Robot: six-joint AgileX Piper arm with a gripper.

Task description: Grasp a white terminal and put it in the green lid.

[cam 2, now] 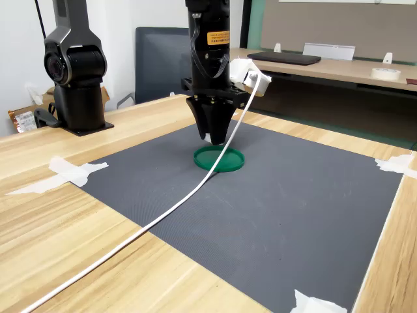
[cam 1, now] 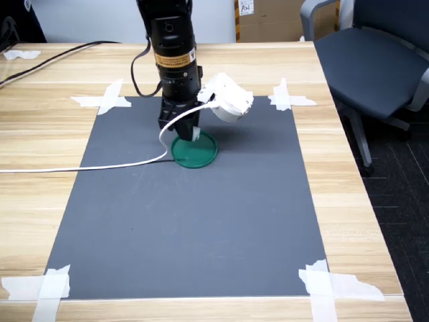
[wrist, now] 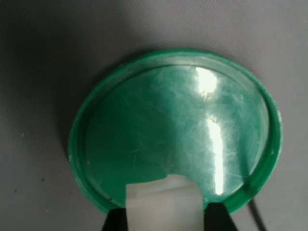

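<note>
The green lid [cam 1: 200,155] lies flat on the dark mat, toward its far side in the first exterior view. My gripper [cam 1: 192,134] points straight down over the lid's far edge, just above it. In the wrist view the white terminal [wrist: 162,203] sits clamped between my two black fingertips [wrist: 116,221], and the lid [wrist: 173,125] fills the picture above it, with nothing lying inside. In the second exterior view the gripper [cam 2: 214,135] hovers just over the lid [cam 2: 220,159]; the terminal is too small to make out there.
A white cable [cam 1: 80,166] runs from the white camera housing [cam 1: 226,98] on the wrist across the mat [cam 1: 188,228] to the first exterior view's left. White tape strips [cam 1: 104,100] hold the mat's corners. An office chair [cam 1: 375,60] stands beside the table. Another black arm base [cam 2: 75,72] stands behind.
</note>
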